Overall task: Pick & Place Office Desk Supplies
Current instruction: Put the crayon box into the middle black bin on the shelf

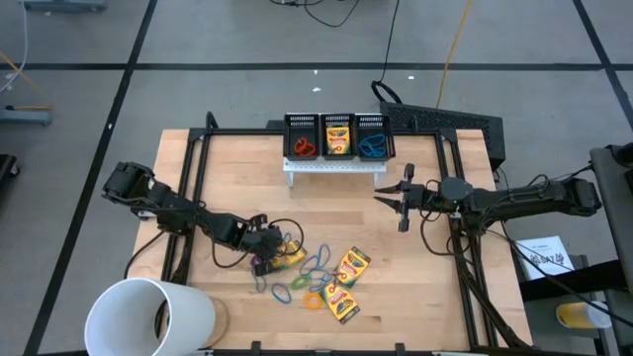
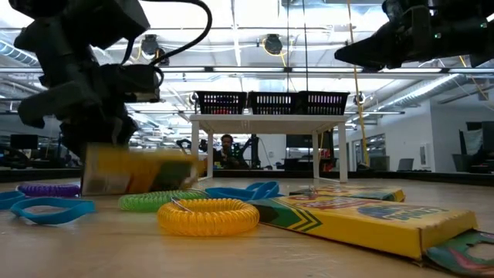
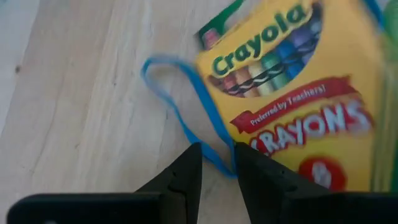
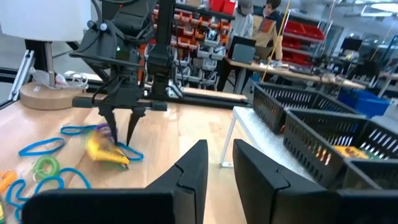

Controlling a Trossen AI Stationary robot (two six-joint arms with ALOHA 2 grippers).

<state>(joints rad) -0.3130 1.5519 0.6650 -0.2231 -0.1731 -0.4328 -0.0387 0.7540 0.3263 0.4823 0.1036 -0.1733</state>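
free: bare table (image 1: 435, 287) right | blocked: white cup (image 1: 148, 316) front-left; mesh bins (image 1: 336, 136) back
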